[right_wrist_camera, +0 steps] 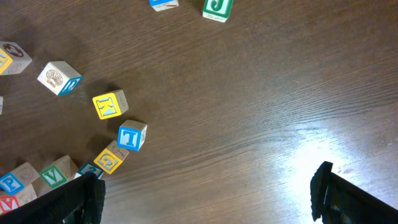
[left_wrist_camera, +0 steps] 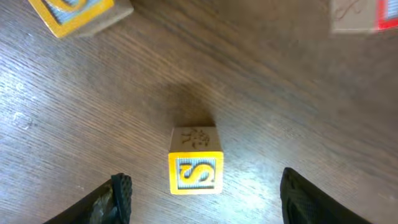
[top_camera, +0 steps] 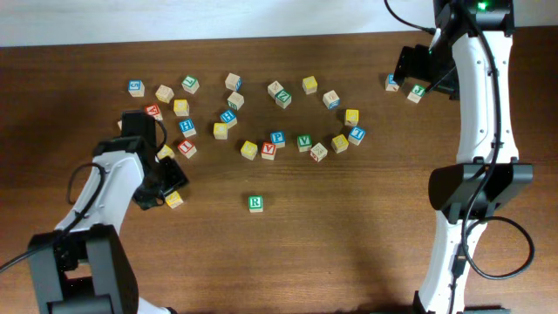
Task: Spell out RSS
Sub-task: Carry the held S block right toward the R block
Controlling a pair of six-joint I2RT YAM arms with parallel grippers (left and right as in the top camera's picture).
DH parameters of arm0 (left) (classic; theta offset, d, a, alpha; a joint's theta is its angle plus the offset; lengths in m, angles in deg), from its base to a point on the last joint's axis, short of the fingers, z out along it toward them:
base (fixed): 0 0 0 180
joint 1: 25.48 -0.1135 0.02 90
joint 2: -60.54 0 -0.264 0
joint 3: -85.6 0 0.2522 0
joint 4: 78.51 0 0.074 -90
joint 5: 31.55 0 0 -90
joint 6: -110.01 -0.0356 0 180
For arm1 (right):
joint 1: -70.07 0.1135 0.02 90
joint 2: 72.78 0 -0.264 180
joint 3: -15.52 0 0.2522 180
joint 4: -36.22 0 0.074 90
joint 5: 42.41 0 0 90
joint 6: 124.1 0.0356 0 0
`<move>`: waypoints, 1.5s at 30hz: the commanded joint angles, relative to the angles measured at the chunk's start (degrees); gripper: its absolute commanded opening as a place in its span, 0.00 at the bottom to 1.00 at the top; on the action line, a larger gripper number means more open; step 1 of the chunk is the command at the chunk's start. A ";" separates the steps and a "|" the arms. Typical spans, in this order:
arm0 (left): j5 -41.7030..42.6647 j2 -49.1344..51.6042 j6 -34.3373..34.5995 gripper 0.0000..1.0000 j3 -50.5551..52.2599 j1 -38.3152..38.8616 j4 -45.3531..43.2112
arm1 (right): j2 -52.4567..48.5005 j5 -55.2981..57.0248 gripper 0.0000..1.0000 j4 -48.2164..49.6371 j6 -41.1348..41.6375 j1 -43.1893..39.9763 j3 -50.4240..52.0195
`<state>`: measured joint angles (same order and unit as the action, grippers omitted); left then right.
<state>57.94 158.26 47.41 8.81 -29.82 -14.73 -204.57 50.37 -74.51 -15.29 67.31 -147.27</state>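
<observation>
Spelling has barely begun on the table (top_camera: 366, 227): no row stands yet. The left gripper (left_wrist_camera: 205, 190), jaws apart, straddles a yellow S cube (left_wrist_camera: 195, 169) at near left without touching it. The right gripper (right_wrist_camera: 205, 186), also spread and empty, hangs at far right. The green R cube (top_camera: 255, 203) sits alone near centre. A second S I cannot pick out, and both remain to be placed.
</observation>
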 commanded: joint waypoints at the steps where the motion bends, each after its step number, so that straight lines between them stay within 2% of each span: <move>1: -0.35 -0.98 -1.86 0.60 4.35 0.07 -4.20 | 0.70 0.48 0.98 -0.13 -0.39 -0.26 0.00; 10: -0.33 1.01 -2.69 0.50 5.79 0.07 -7.61 | 0.70 0.48 0.98 -0.13 -0.39 -0.26 0.00; 16: -0.31 2.25 -2.69 0.22 5.77 0.07 -8.46 | 0.70 0.48 0.98 -0.13 -0.39 -0.26 0.00; 22: 0.76 2.23 -2.71 0.23 4.02 0.07 -7.45 | 0.70 0.48 0.98 -0.13 -0.39 -0.26 0.00; 25: 4.39 2.12 -6.51 0.22 -2.32 0.07 -2.64 | 0.70 0.48 0.98 -0.13 -0.39 -0.26 0.00; 28: 11.30 1.53 -6.54 0.20 -10.75 0.98 2.38 | 0.70 0.48 0.98 -0.13 -0.39 -0.26 0.00; 31: 18.80 1.46 -6.86 0.17 -14.64 5.81 2.08 | 0.70 0.48 0.98 -0.13 -0.39 -0.26 0.00; 33: 19.15 1.46 -9.40 0.17 -15.37 11.96 0.76 | 0.70 0.48 0.98 -0.13 -0.39 -0.26 0.00; 34: 17.99 1.51 -11.91 0.18 -15.37 16.83 -1.05 | 0.70 0.48 0.98 -0.13 -0.39 -0.26 0.00; 37: 6.86 2.43 -14.32 0.16 -15.34 28.17 -1.97 | 0.70 0.48 0.98 -0.13 -0.39 -0.26 0.00; 39: 5.97 4.31 -22.21 0.18 -15.34 34.29 -3.04 | 0.70 0.48 0.98 -0.13 -0.39 -0.26 0.00; 41: 5.95 6.91 -31.45 0.18 -15.34 39.58 -3.02 | 0.70 0.48 0.98 -0.13 -0.37 -0.26 0.00; 45: 0.35 11.65 -37.99 0.24 -15.34 45.24 -4.17 | 0.70 0.48 0.98 -0.13 -0.39 -0.26 0.00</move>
<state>62.77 167.26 17.01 -5.68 13.28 -17.96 -204.57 50.39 -74.53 -15.29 67.31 -147.27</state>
